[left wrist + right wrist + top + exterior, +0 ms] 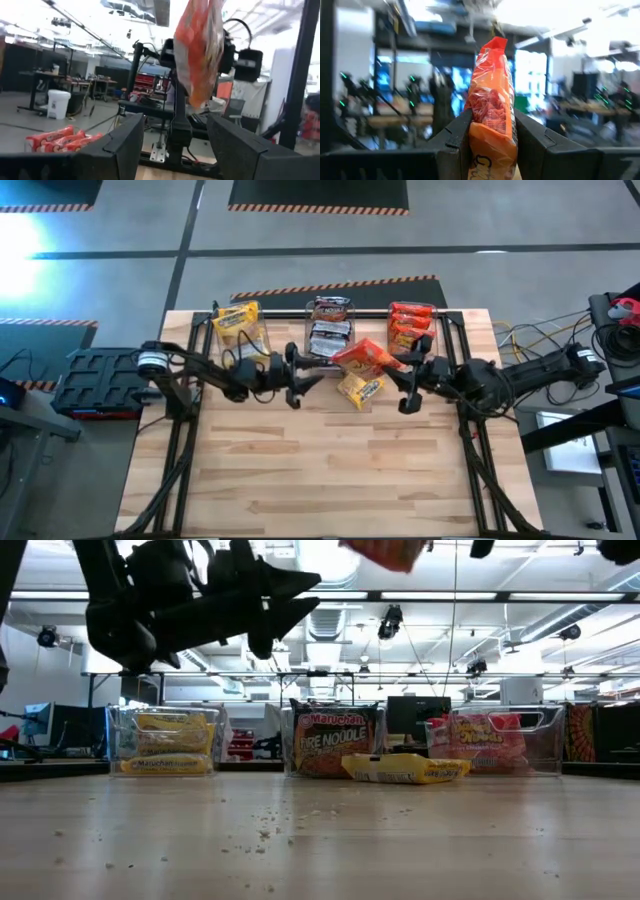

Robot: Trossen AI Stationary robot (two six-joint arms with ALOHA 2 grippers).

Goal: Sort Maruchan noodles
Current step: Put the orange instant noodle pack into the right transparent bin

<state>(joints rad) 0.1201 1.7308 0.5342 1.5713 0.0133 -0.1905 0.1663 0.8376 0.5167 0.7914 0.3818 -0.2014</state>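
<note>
Right gripper (404, 383): raised above the table, near the middle and a little to the right; its two fingers (455, 135) are clamped on a red packet (492, 107), one on each flat side; the packet stands upright on edge between them in the right wrist view

Red packet: in the high view it shows above the table, just in front of the middle bin (330, 330) and partly over the yellow packet (360, 389); in the low view only its lower edge shows at the top of the picture, well above the wood

Left gripper (296, 376): also raised above the table, left of the middle, pointing toward the right gripper; its fingers (120, 145) stand apart with nothing between them; the hanging red packet shows beyond them

Yellow packet: lies flat on the table (330, 470), just in front of the middle bin; no gripper touches it

Left bin (238, 328): clear plastic, at the far edge; holds yellow packets

Middle bin: clear plastic; holds dark packets, one label readable as Maruchan in the low view

Right bin (411, 325): clear plastic; holds red packets, stacked side by side

Table: light wooden boards; small crumbs lie on it in the low view
</note>
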